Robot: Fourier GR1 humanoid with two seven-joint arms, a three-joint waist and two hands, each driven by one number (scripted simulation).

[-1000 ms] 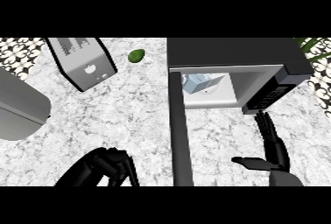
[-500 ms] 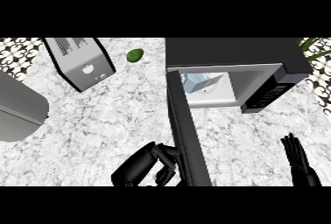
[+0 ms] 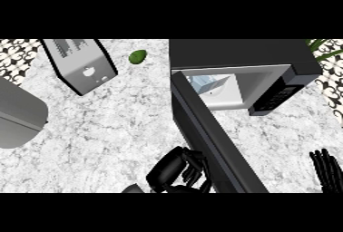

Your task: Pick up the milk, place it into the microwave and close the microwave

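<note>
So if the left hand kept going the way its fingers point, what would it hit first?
Probably the microwave door: the left hand has curled fingers facing its outer side, seemingly touching already, though depth is unclear.

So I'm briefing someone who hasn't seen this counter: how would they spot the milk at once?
Find the black microwave at the counter's far right, its door swung open. Look into its white cavity: the milk is the pale bluish carton at the back left. Nothing else sits inside, and the only other small item, a green fruit, lies out on the counter.
</note>
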